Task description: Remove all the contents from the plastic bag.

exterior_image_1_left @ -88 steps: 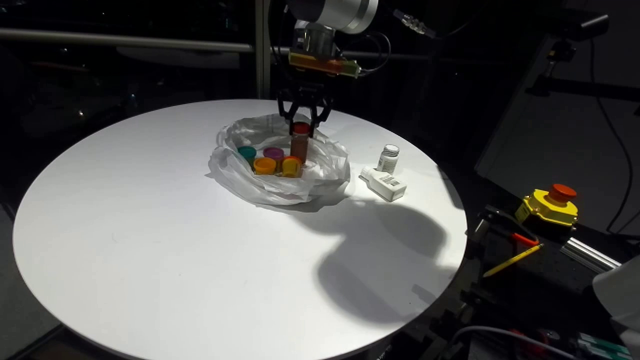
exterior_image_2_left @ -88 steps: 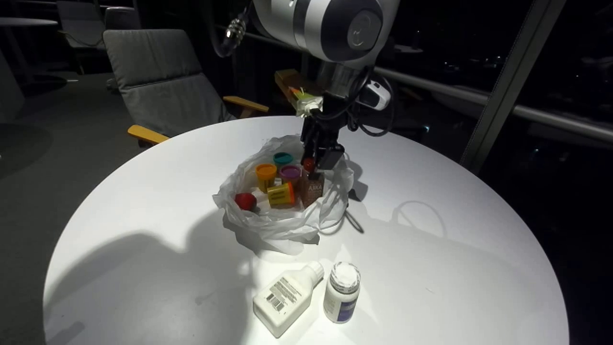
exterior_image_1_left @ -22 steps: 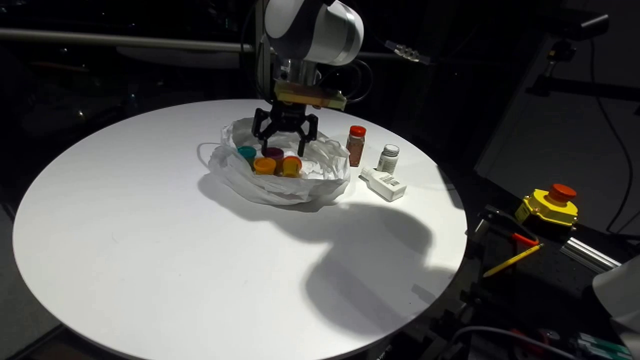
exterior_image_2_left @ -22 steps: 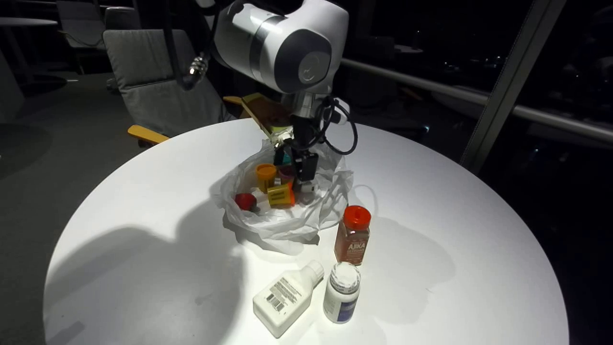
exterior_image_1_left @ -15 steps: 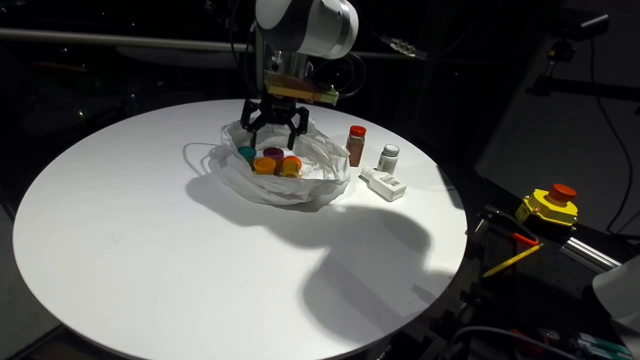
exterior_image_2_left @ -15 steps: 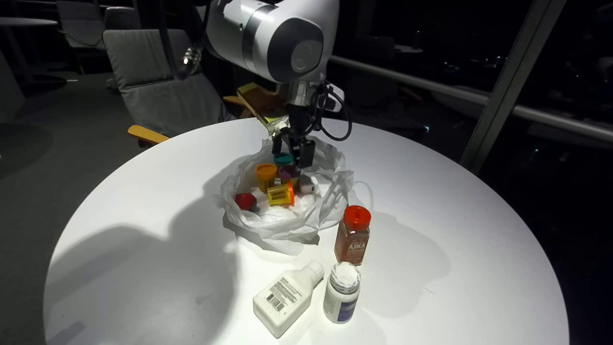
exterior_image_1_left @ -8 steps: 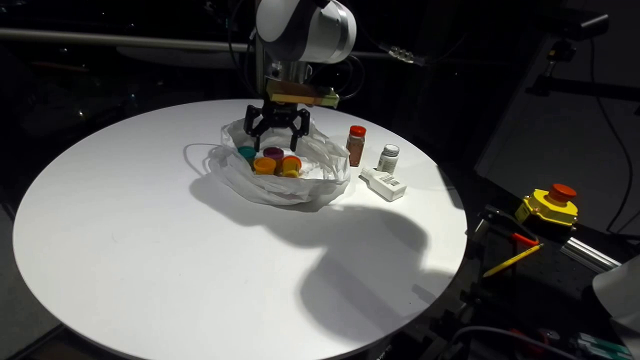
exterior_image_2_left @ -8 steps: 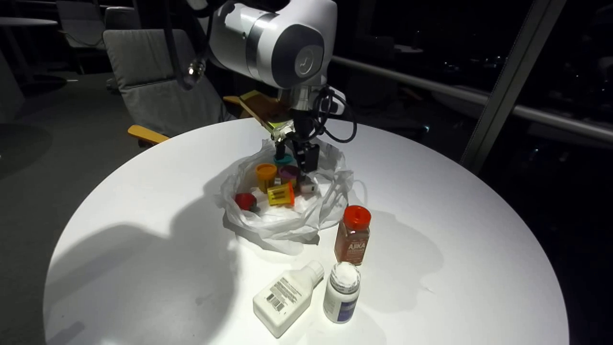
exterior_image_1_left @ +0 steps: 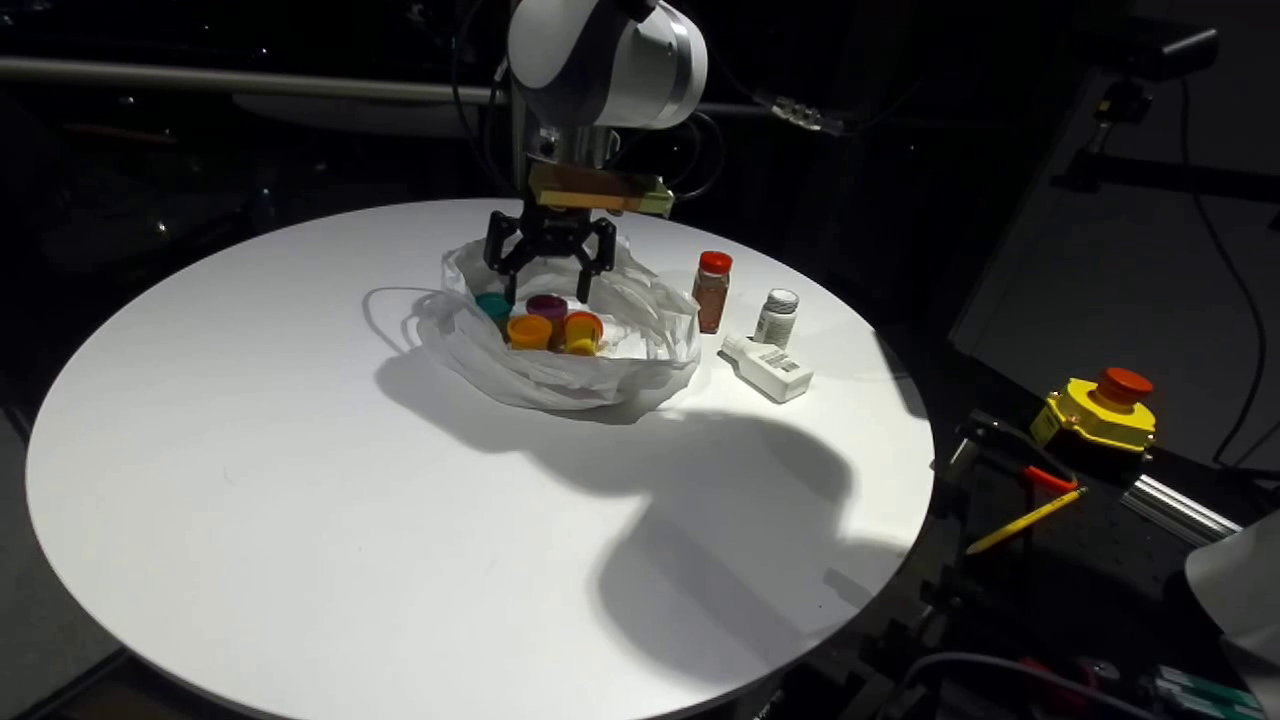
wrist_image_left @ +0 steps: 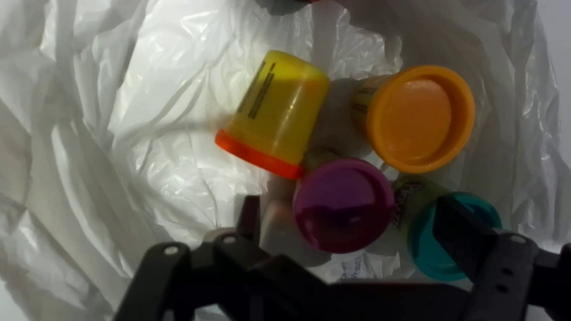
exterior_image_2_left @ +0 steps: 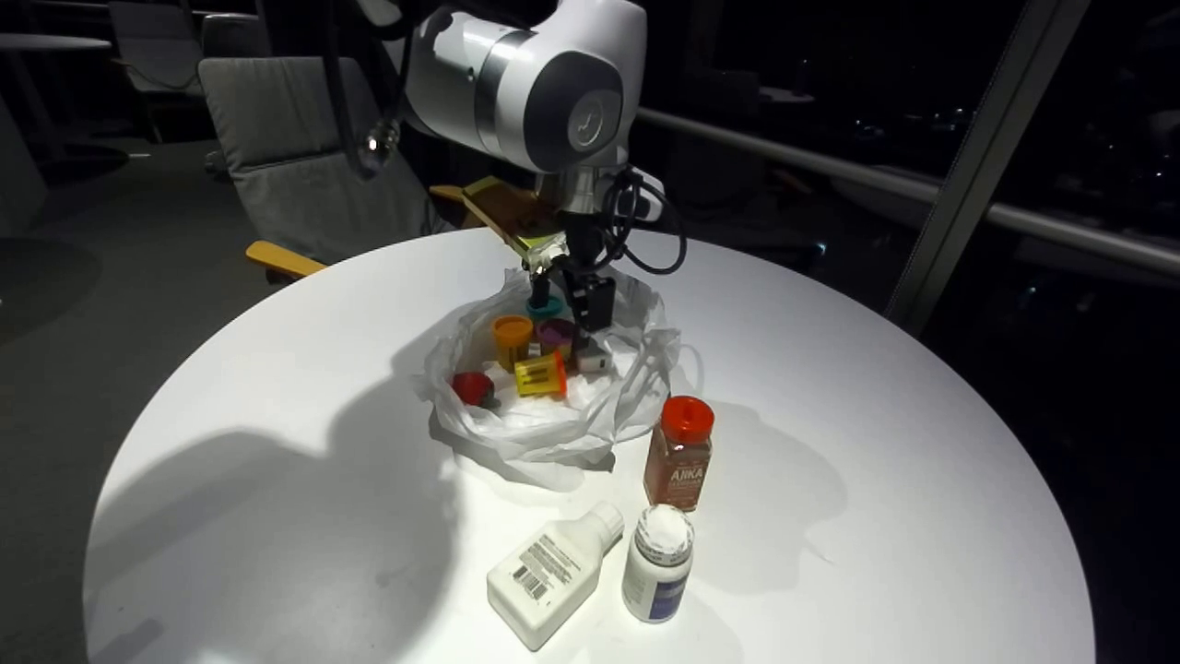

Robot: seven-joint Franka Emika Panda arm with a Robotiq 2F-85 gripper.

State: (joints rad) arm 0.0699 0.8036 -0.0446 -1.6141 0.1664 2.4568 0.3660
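Thin, wrinkled plastic glints before you in the bag [exterior_image_1_left: 570,385], its film glossy along the creases. Your gripper [exterior_image_1_left: 548,290] looks matt. The yellow tub [wrist_image_left: 285,107] and orange tub [wrist_image_left: 417,120] show you smooth, hard-looking plastic, and the purple lid [wrist_image_left: 343,191] shines. You also face a clear-walled jar [exterior_image_2_left: 678,472] with a glossy plastic cap [exterior_image_2_left: 688,420], a lying bottle [exterior_image_2_left: 548,576] of smooth, satiny plastic, and a smooth table [exterior_image_1_left: 300,520]. Your arm [exterior_image_2_left: 576,101] has a polished shell and a metallic band [exterior_image_2_left: 498,88]; the chair [exterior_image_2_left: 286,129] is matt cloth, its armrest [exterior_image_2_left: 281,258] wood-like.
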